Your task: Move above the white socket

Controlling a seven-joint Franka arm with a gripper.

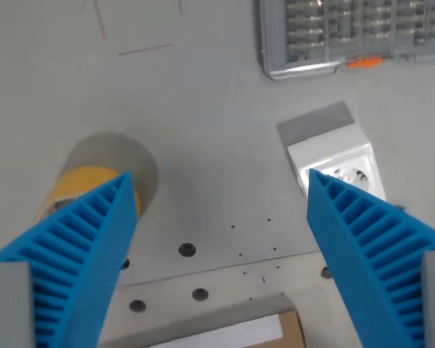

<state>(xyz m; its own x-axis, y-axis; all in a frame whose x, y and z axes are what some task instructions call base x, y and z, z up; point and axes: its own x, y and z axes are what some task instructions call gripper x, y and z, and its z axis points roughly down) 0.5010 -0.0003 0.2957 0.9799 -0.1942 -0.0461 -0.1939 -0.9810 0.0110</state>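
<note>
**White socket off to my right, claw spread and empty**

White socket (333, 161) sits right of centre in the wrist view, mid-depth on the grey table (210, 109). It's a boxy white block with a grey shadow on the table on its far side and a round outlet recess on the near face. My right finger (377, 246) overlaps its near-left corner in the picture, so part of the outlet face is hidden. Can't tell if there's contact or just height separation.

My claw (217, 185) is spread wide, nothing between the fingers. Both are blue, ribbed, and taper toward the far side. The socket is not centred in the gap; it lies at the right finger's tip.

Left finger (87, 254) tip overlaps a yellow-and-grey cylinder (101, 177), which stands on the table at the left, about the same depth as the socket.

Far right, at the top edge: a grey parts case (348, 36) with rows of small items inside and an orange latch (364, 62) on its near rim. Well apart from the socket.

Near side, between the fingers: a lighter plate edge with several dark screw holes (187, 250), and below that a brown-and-white flat piece (246, 332) at the bottom edge. Faint red lines (145, 49) are marked on the table far left.
</note>
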